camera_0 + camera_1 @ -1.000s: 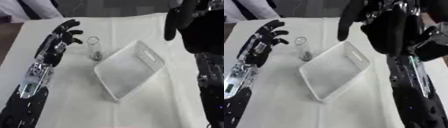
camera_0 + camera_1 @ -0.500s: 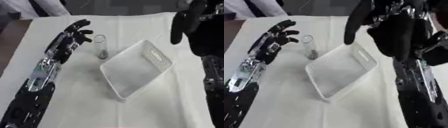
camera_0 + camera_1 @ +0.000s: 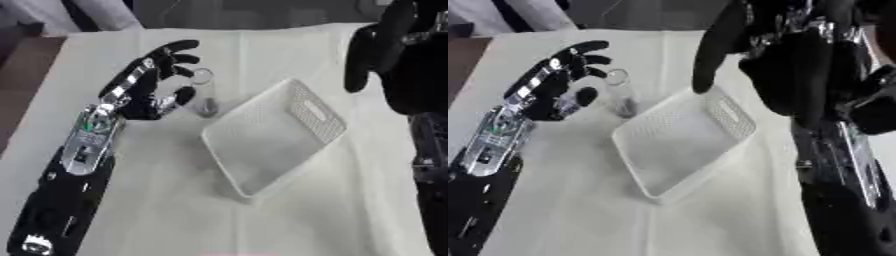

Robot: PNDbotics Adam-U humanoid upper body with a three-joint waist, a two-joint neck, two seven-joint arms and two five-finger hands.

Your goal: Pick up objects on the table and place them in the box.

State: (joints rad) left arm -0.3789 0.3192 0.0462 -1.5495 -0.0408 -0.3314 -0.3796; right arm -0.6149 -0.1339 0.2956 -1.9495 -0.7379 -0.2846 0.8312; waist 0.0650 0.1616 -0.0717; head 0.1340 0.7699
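A clear glass tube with something dark at its bottom stands upright on the white cloth, just left of the white mesh box. My left hand is beside the tube on its left, open, fingers spread and thumb toward the tube, not touching it. My right hand hangs raised close to the camera above the box's right side, fingers pointing down and relaxed, holding nothing. The box is empty.
The table is covered in a white cloth; its left edge runs along a brown floor. A person's light sleeve shows at the far top left. My right forearm fills the right side of the right eye view.
My left hand has moved right and nearer to the tube, now close beside it. The view has also shifted. The right hand stays raised.
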